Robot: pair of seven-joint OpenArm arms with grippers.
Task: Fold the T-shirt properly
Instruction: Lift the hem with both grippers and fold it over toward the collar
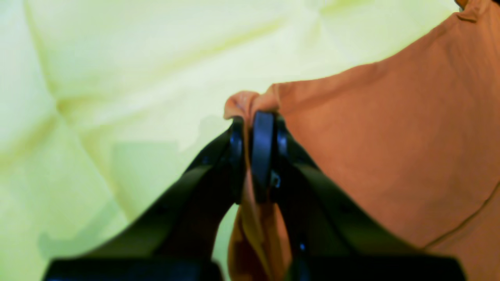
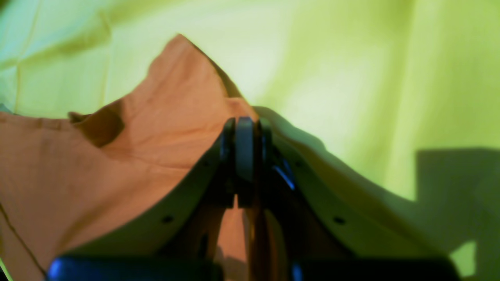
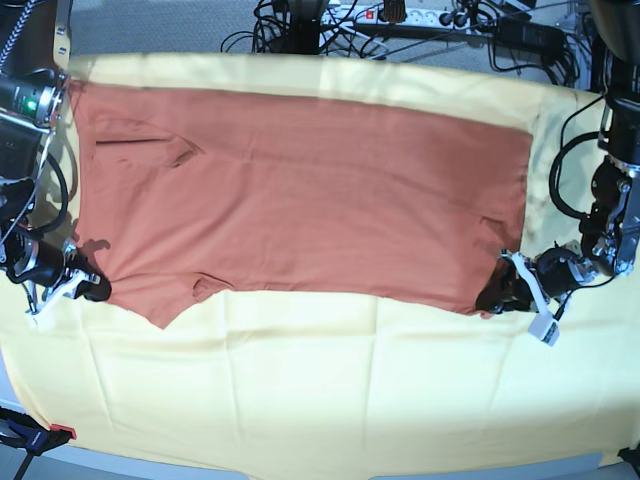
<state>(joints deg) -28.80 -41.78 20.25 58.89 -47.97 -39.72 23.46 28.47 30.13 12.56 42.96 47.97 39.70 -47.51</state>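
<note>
The rust-orange T-shirt [image 3: 300, 200] is stretched out between my two grippers, its near edge held up off the table and its long side running left to right. At its near right corner my left gripper [image 3: 493, 297] is shut on a bunched bit of the fabric. The left wrist view shows that pinch close up: my left gripper [image 1: 248, 121] has orange cloth of the T-shirt [image 1: 390, 136] squeezed between its black fingers. My right gripper [image 3: 97, 290] sits at the shirt's near left edge. In the right wrist view my right gripper [image 2: 244, 125] is shut on the T-shirt [image 2: 78, 175], with orange cloth showing under the fingers.
A large pale yellow cloth [image 3: 300, 400] covers the table under the shirt. Cables and a power strip [image 3: 400, 15] lie behind the far edge. A red-tipped clamp [image 3: 50, 432] sits at the near left corner. Each arm's body stands at its own side edge.
</note>
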